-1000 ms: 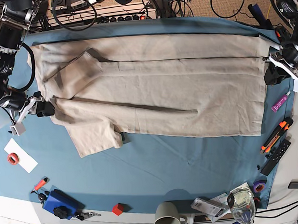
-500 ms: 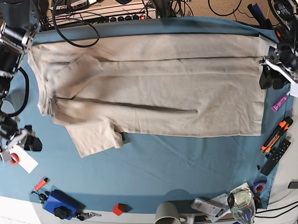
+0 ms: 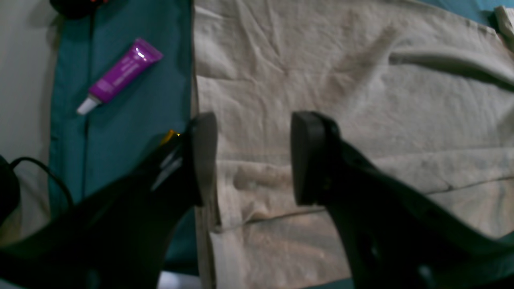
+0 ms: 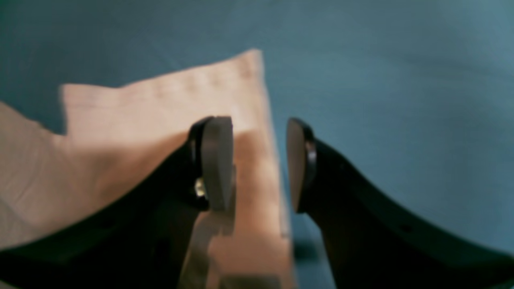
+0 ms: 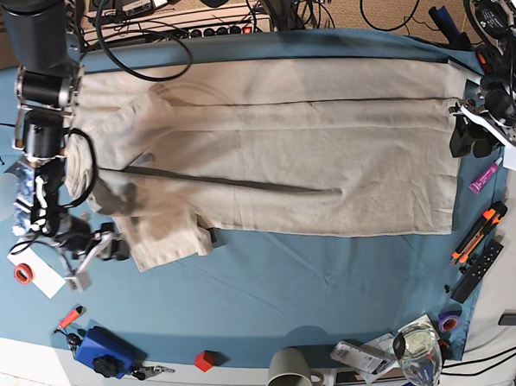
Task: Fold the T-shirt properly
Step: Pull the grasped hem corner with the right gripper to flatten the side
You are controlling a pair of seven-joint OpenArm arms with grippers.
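Note:
The beige T-shirt (image 5: pixel 273 158) lies spread flat across the blue-teal table cloth (image 5: pixel 272 287), with one sleeve (image 5: pixel 165 237) sticking out at the lower left. My right gripper (image 5: pixel 112 242) is open and empty, low over that sleeve's outer corner. In the right wrist view the gripper (image 4: pixel 259 164) straddles the sleeve's edge (image 4: pixel 160 132). My left gripper (image 5: pixel 461 137) is open and empty at the shirt's right edge. In the left wrist view the gripper (image 3: pixel 249 158) hovers over the shirt's hem (image 3: pixel 341 80), one finger above the cloth border.
A purple tube (image 5: pixel 485 178) (image 3: pixel 120 74), an orange marker (image 5: pixel 478 232) and a black remote (image 5: pixel 478 270) lie by the right edge. A mug (image 5: pixel 289 375), red block (image 5: pixel 204 360), blue object (image 5: pixel 102 350) and tape roll (image 5: pixel 22 274) line the front and left.
My right arm swung from the shirt's left shoulder down to the lower-left sleeve corner. The folded flap at the upper left now lies flatter. My left arm barely moved.

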